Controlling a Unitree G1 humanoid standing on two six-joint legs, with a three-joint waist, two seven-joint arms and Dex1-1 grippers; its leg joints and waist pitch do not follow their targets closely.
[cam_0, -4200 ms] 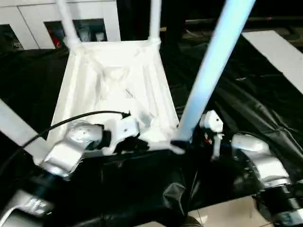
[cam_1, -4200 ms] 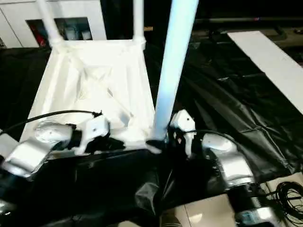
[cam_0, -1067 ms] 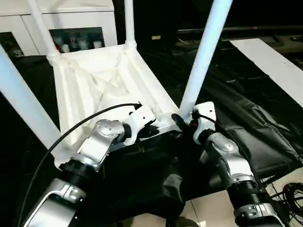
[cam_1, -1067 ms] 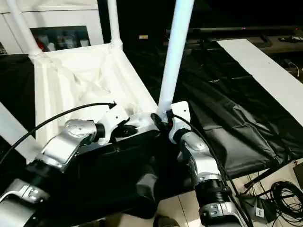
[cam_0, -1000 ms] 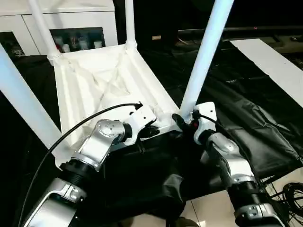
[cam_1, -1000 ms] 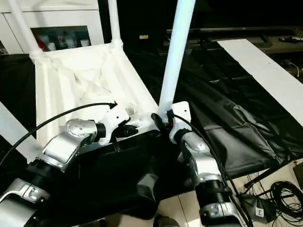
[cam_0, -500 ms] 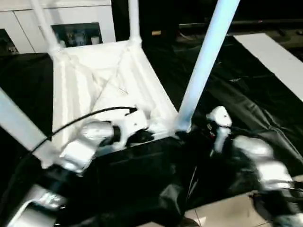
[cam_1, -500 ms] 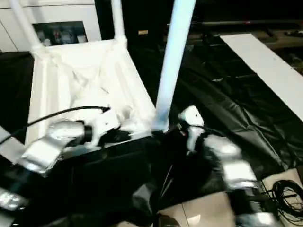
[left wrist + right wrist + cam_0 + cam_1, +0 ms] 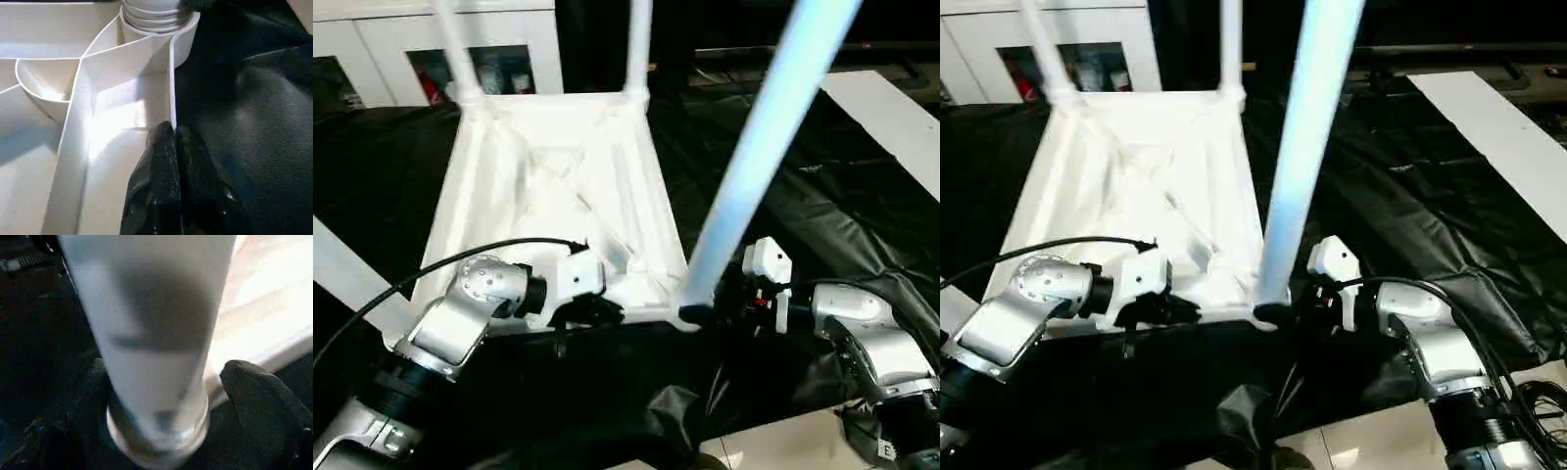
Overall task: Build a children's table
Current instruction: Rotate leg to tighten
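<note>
Four legs stand in the upturned tabletop (image 9: 558, 186), its near rim clamped by the closed left pincer (image 9: 172, 142), while the spread right pincer (image 9: 161, 411) straddles the near-right leg (image 9: 754, 147): light, stiff, slippery plastic, best gripped near its socket.

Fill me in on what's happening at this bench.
A humanoid robot is assembling a white children's table that lies upside down on black sheeting. The left pincer is shut on the thin rim of the tabletop's near edge. The right pincer stands open around the base of the near right leg, which stands in its corner socket. Two far legs are already standing in theirs.
</note>
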